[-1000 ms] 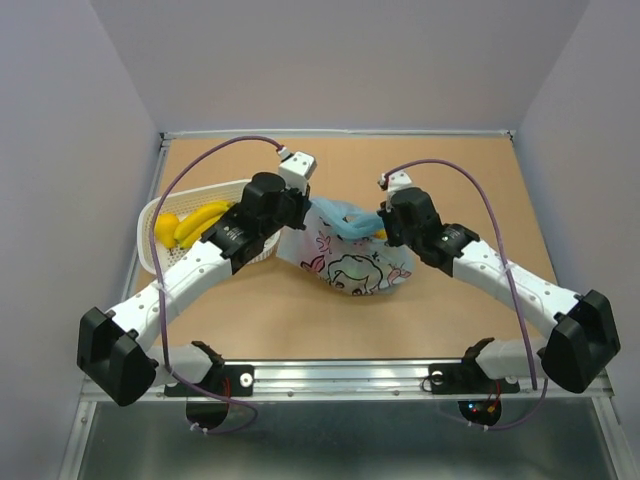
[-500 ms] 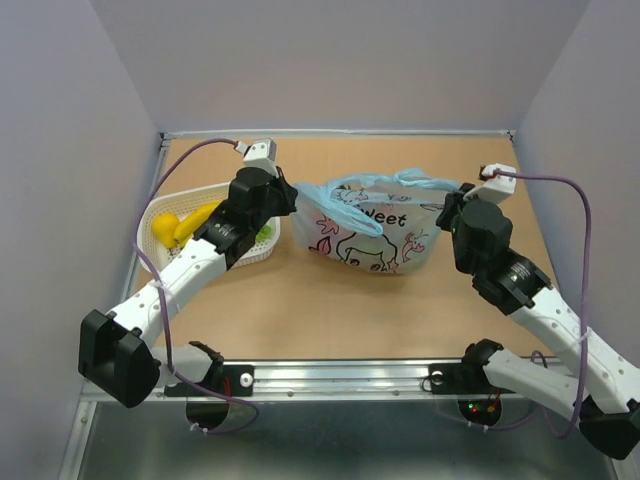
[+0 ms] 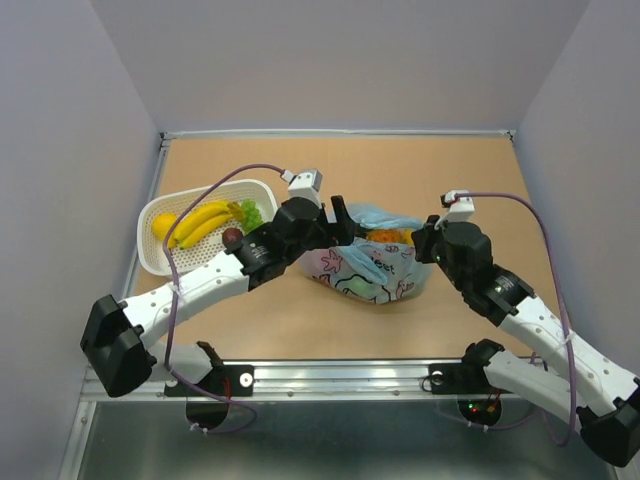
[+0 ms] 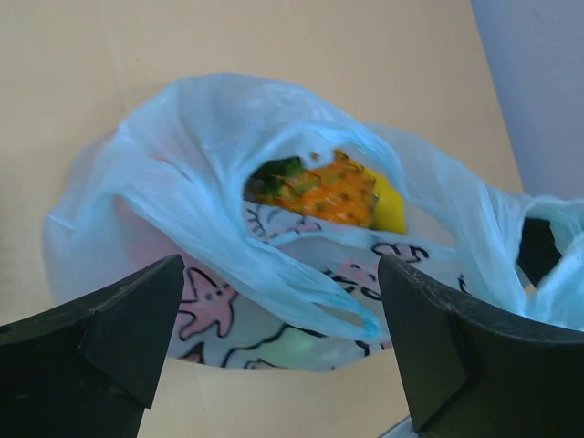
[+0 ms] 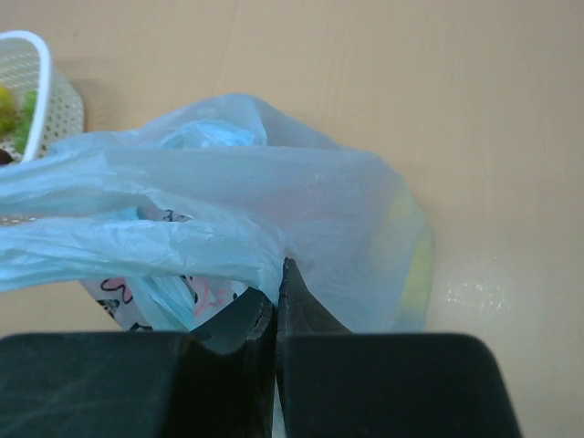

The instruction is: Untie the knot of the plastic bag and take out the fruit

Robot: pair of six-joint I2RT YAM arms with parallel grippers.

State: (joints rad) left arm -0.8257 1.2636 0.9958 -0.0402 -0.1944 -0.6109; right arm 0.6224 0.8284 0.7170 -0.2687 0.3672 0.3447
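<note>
The plastic bag [image 3: 368,268], thin light blue with pink-and-black cartoon print, lies slumped mid-table. The knot is out of view; the bag's mouth gapes and a loose handle loop [image 4: 274,274] hangs across it. Inside, the fruit shows: a pineapple [image 4: 324,190] with a green crown and a yellow piece [image 4: 391,212] beside it. My left gripper [image 3: 338,225] hovers open over the bag's left side, its fingers [image 4: 119,338] wide apart with nothing between them. My right gripper [image 5: 279,290] is shut on the film at the plastic bag's [image 5: 301,210] right edge.
A white slotted basket [image 3: 148,262] stands at the left with bananas [image 3: 205,220], a lemon, green grapes and a dark plum [image 3: 232,237]. Its corner [image 5: 36,87] also shows in the right wrist view. Grey walls close in the brown table on three sides.
My left gripper opened, let the handle go and swung right over the bag. My right arm came back left, still pinching the bag, which slumped with its mouth open.
</note>
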